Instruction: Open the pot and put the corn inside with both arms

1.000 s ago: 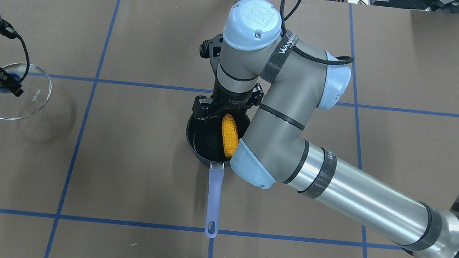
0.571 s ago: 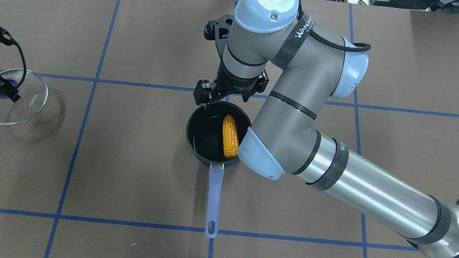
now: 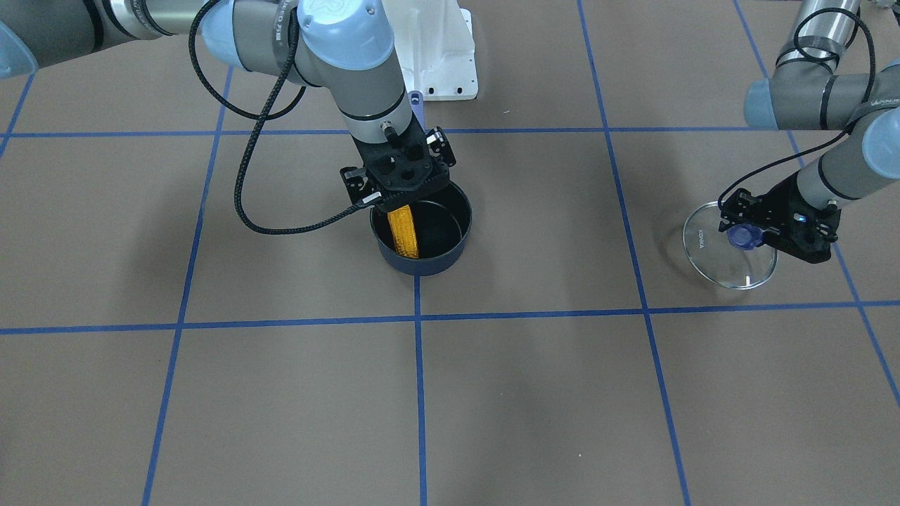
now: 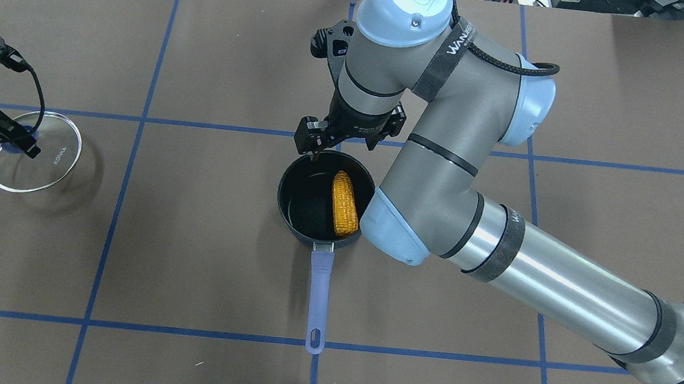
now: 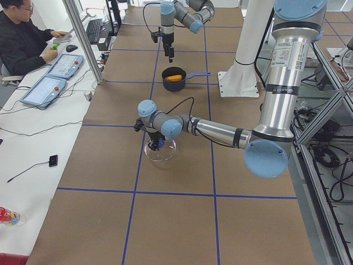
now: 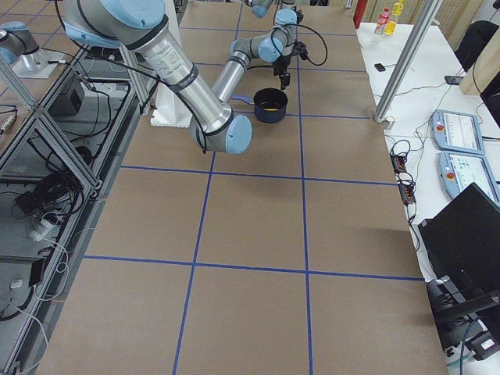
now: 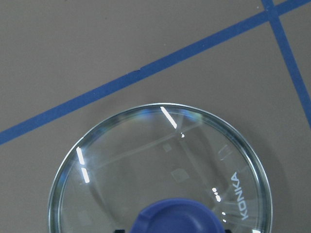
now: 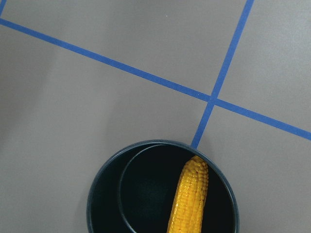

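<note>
The pot [image 4: 306, 204] sits open near the middle of the brown table [image 4: 185, 252], just beside a crossing of blue tape lines [image 4: 229, 128]. Its long handle [image 4: 319, 296] points straight back toward the robot, and its tip reaches the next tape line. The corn [image 4: 345, 203] lies inside the pot along the wall on the robot's right, with its narrow end away from the handle and the black bottom bare beside it.

The right gripper [image 3: 401, 193] hangs above the pot, lifted off the rim, its jaws spread wide and holding nothing. In the overhead view the right arm's blue elbow cap overlaps the pot's right edge; in the side views the arm is above the pot and does not touch it.

Far off on the robot's left, the left gripper [image 3: 745, 232] pinches the blue knob [image 7: 177, 216] of the glass lid [image 4: 50, 157], which hangs low near the left edge of the overhead view. The lid's rim does not touch the table. A wide stretch of brown surface lies between lid and pot.
</note>
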Motion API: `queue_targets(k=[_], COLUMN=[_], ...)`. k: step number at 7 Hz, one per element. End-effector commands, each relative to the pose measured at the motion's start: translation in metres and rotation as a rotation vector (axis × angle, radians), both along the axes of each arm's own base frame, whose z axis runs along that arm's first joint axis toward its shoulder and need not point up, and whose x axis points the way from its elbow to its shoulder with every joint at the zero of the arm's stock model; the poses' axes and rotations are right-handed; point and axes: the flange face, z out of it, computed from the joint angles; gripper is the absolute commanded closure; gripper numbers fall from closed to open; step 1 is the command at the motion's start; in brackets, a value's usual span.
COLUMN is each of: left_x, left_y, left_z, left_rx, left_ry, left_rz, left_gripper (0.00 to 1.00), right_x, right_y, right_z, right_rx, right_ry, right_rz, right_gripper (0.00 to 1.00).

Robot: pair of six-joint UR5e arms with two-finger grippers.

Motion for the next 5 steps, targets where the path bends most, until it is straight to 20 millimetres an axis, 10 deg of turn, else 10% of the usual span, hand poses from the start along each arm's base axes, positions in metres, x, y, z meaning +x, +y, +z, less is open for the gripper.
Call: queue_targets(k=[1, 5], left_x=[0.0007, 0.0087], left_y=[-0.0002, -0.0089], left_z=[0.0, 0.0032], left_rx=[-0.009, -0.017], left_ry=[0.002, -0.003], left_rz=[-0.006, -0.001], left_gripper=[0.33, 0.29], right_x=[-0.0004, 0.0021], right_y=[-0.0005, -0.004], right_z=[0.0041, 0.0134], right_rx=[-0.002, -0.003], right_ry=[0.006, 0.015], right_rz=[0.0, 0.002], right_gripper=[0.0, 0.0])
